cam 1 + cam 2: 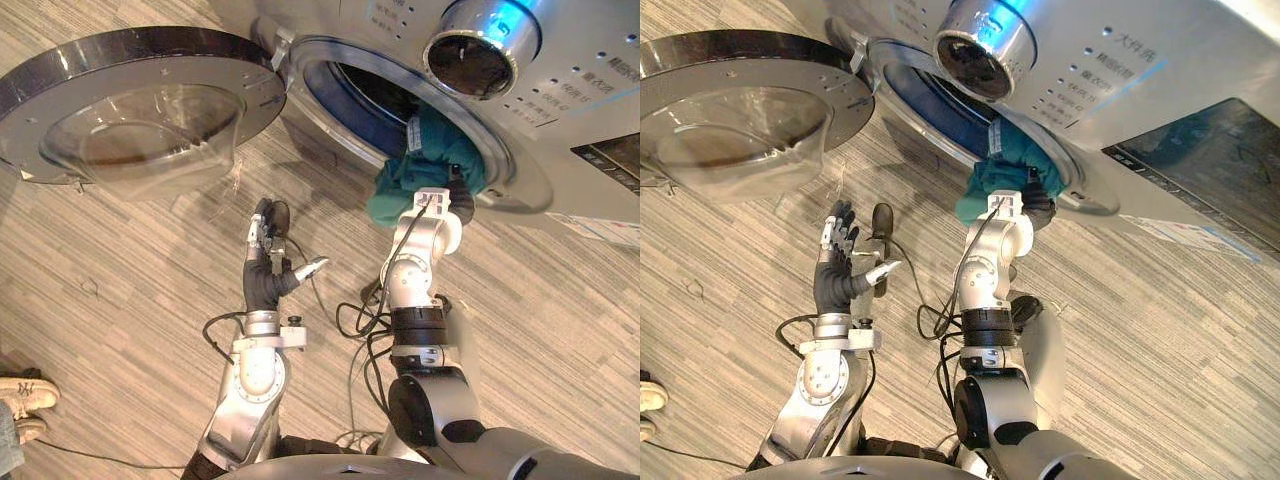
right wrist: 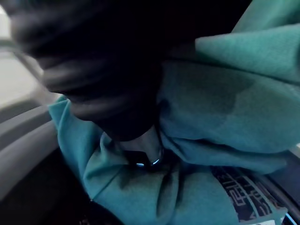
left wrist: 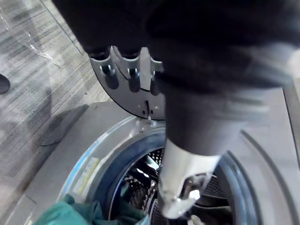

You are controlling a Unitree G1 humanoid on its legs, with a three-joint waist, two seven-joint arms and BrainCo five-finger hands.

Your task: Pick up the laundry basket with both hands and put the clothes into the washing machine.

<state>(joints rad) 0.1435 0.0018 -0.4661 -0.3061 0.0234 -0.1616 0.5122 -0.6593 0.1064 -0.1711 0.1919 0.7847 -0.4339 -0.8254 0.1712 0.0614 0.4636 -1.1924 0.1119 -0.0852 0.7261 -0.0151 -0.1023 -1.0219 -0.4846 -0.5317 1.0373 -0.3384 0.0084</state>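
A teal garment (image 1: 430,160) hangs half out of the washing machine's round opening (image 1: 345,85), part inside the drum and part draped over the lower rim. My right hand (image 1: 457,203) is pressed into this cloth at the rim; in the right wrist view the teal folds (image 2: 225,117) wrap round the hand and hide its fingers. My left hand (image 1: 268,250) is held up in the air below the opening, apart from the cloth, open, with straight fingers (image 3: 126,75) and nothing in it. The left wrist view looks into the perforated drum (image 3: 140,183).
The machine's round glass door (image 1: 130,105) stands swung wide open to the left, above my left hand. The silver front panel with a large dial (image 1: 480,45) runs to the right. A person's shoes (image 1: 25,400) stand on the wood-look floor (image 1: 120,280) at the lower left.
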